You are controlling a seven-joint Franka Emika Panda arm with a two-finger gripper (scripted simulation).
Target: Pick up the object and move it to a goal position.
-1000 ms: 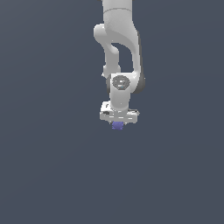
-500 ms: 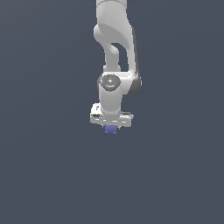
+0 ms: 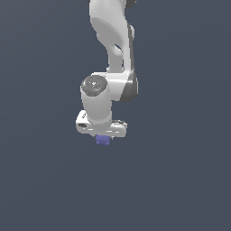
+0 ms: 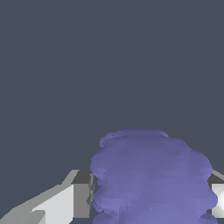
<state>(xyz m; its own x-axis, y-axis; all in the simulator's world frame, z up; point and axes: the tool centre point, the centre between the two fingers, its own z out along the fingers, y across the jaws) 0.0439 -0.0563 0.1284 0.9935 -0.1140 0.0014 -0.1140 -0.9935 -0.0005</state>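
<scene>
One small thing matters here: the blue-purple lump (image 3: 103, 140). It sits right under the white gripper (image 3: 102, 136), tucked between the fingers (image 4: 65, 201). In the wrist view the lump (image 4: 151, 177) fills the space between them, with a grey finger pressed close on each side. So the gripper looks closed on the lump, holding it tight.

I think the picking-up part is done. The lump hangs below the hand with nothing under it that I can see. What is left is the carrying part, taking it to the goal spot. I see no mark for that spot in either view, so I cannot tell how far it has to go.

Above the gripper is the big white robot arm (image 3: 110, 40), bending down from the top of the exterior view. All around is plain dark grey. No other things show, and nothing seems to stand in the way.
</scene>
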